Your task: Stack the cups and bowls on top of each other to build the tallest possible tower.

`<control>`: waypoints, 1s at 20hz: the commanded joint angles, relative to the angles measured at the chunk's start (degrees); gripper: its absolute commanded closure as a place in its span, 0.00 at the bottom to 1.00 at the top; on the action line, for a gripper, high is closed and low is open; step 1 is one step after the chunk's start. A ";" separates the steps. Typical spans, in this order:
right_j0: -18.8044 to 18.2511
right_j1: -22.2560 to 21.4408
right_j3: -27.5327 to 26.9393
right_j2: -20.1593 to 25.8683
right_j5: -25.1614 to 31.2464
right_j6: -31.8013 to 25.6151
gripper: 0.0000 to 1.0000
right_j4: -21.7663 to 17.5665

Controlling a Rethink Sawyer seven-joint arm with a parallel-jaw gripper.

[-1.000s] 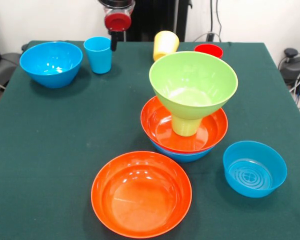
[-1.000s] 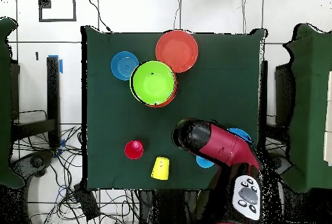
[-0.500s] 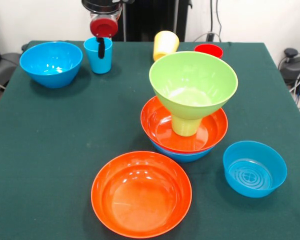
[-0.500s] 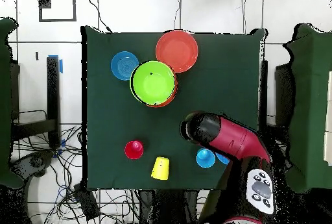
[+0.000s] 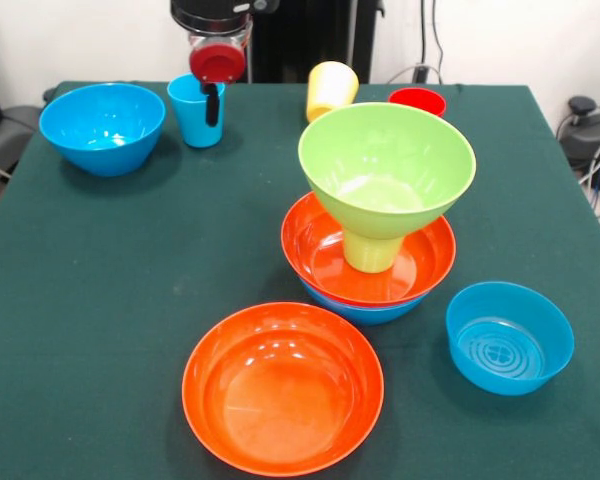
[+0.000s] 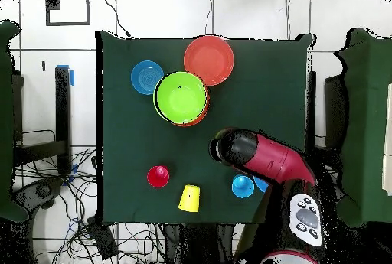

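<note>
At the far edge of the green table point(image 5: 100, 300), toward eleven o'clock in the front view, the gripper point(image 5: 212, 100) was seen hanging in front of the blue cup point(image 5: 194, 112), which stood upright on the cloth. One dark finger point(image 5: 212, 104) was seen reaching down in front of the cup, but whether the claw was released or clenched could not be told, since only that one finger was made out. The red and black arm point(image 6: 268, 165) was seen from overhead crossing the table's near side, with the blue cup point(image 6: 243, 186) just beside it.

Near the table's middle the tower point(image 5: 380, 215) was found: a blue bowl point(image 5: 360, 308) at the bottom, an orange bowl point(image 5: 325, 255) nested in it, a yellow cup point(image 5: 371, 252) turned upside down inside that, and a green bowl point(image 5: 386, 165) balanced upright on the cup.

Around it other pieces were spread. A second orange bowl point(image 5: 283, 388) was placed at six o'clock, a small blue bowl point(image 5: 509, 337) at four o'clock, and a deep blue bowl point(image 5: 102, 127) at ten o'clock, left of the blue cup. A yellow cup point(image 5: 331, 90) was seen tilted at twelve o'clock, with a red cup point(image 5: 417, 100) just right of it, partly hidden behind the green bowl.
</note>
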 commanded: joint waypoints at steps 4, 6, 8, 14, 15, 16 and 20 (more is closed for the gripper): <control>-1.53 6.18 0.05 7.89 -3.79 -5.81 0.00 -5.08; -1.93 7.03 0.55 8.17 -5.59 -5.52 0.00 -5.49; -2.58 7.73 0.51 8.58 -6.71 -5.71 0.00 -5.88; -4.04 9.28 -0.12 9.04 -8.15 -5.75 0.00 -7.43; -4.11 9.50 -0.43 8.95 -8.16 -5.66 0.00 -7.80; -4.21 9.58 -0.50 9.01 -8.16 -5.55 0.00 -8.02; -2.73 9.88 -1.48 7.44 -8.81 -4.45 1.00 -9.72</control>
